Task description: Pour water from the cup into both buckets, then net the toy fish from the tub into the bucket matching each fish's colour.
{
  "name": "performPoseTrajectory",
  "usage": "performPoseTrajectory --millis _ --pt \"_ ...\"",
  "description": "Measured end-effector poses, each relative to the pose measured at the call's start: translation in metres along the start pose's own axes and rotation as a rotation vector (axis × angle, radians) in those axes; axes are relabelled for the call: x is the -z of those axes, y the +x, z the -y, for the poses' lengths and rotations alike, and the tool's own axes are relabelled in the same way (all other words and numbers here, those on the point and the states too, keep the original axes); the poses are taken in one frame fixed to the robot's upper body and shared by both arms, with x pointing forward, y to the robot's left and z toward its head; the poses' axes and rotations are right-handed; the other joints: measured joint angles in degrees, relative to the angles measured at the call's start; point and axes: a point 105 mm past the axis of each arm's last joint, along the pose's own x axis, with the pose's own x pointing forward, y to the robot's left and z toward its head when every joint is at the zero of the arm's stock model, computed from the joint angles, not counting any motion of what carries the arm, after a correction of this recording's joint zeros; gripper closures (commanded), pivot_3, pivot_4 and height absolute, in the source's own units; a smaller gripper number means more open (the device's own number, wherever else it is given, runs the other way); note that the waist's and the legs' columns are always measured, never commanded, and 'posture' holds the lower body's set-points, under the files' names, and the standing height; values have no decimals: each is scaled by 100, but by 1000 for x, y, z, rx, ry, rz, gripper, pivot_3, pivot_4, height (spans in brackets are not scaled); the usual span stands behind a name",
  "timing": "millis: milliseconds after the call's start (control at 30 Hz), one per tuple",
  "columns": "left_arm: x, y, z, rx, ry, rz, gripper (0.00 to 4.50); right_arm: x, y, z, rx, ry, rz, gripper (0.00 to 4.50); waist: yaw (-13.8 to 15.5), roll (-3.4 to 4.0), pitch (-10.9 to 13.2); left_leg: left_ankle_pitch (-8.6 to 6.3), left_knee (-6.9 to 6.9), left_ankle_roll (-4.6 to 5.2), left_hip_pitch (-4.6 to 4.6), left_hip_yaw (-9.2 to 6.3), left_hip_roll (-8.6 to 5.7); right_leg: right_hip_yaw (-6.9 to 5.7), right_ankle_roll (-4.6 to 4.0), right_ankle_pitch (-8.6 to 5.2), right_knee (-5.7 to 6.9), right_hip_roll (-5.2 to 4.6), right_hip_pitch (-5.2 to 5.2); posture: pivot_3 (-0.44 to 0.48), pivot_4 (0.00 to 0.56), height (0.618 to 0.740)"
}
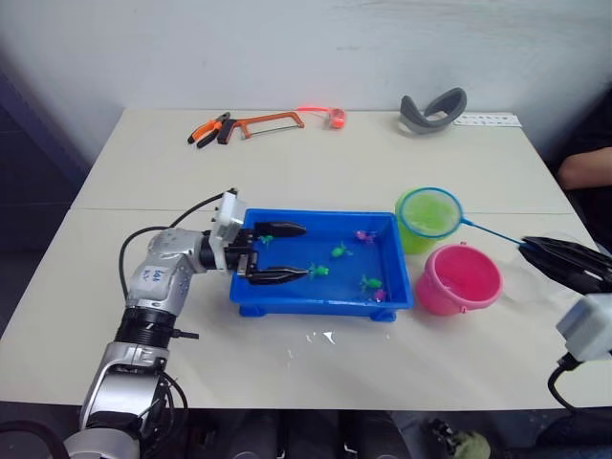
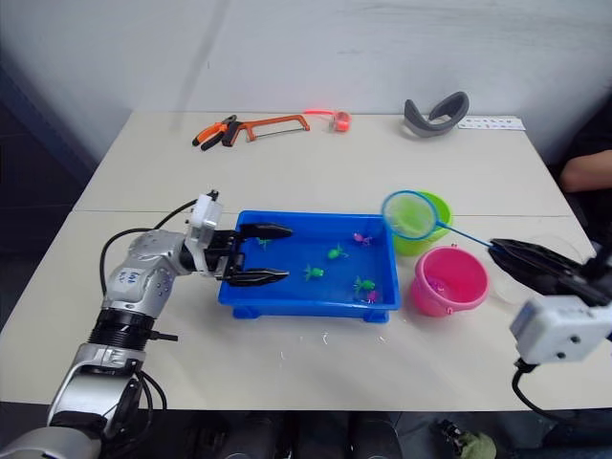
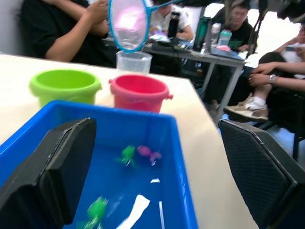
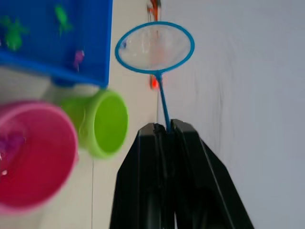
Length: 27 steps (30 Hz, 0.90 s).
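Right gripper (image 4: 164, 131) is clamped on the net's (image 4: 154, 45) thin handle, hoop up over the green bucket (image 1: 426, 219). Left gripper (image 1: 287, 252) sits spread wide at the blue tub's (image 1: 316, 301) end. Pink bucket (image 1: 461, 279) stands beside the tub on a beige table (image 1: 316, 163), white wall behind.

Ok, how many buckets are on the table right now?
2: the green bucket by the tub's far right corner, and the pink bucket beside it, nearer the robot. None looks hidden.
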Motion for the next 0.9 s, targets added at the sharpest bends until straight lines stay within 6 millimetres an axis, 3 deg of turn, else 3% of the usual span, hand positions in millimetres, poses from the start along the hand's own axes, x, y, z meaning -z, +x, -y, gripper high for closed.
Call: performPoseTrajectory --millis 133,400,533,900 --pt "4 -15 -4 -48 8 -17 48 -3 24 -2 -165 -57 93 4500 31 -2 1 -4 5 8 -17 -9 -3 -21 2 1 5 -9 0 0 150 740" --pt "5 -17 -2 -65 17 -18 48 15 61 -8 -311 -135 198 4500 -25 -8 5 -5 8 12 -32 -12 -4 -43 9 5 -6 -4 -3 0 150 740" --pt "7 -18 4 -74 11 -32 48 21 71 -26 -400 -136 246 4500 -31 -8 6 -5 10 12 -33 -11 -4 -46 9 5 -4 -4 -3 0 150 740" --pt "8 -16 14 -91 14 -50 48 37 85 -31 -441 -168 248 4500 -36 -6 6 -5 14 10 -30 -12 -4 -38 8 4 4 -8 -4 0 150 740"
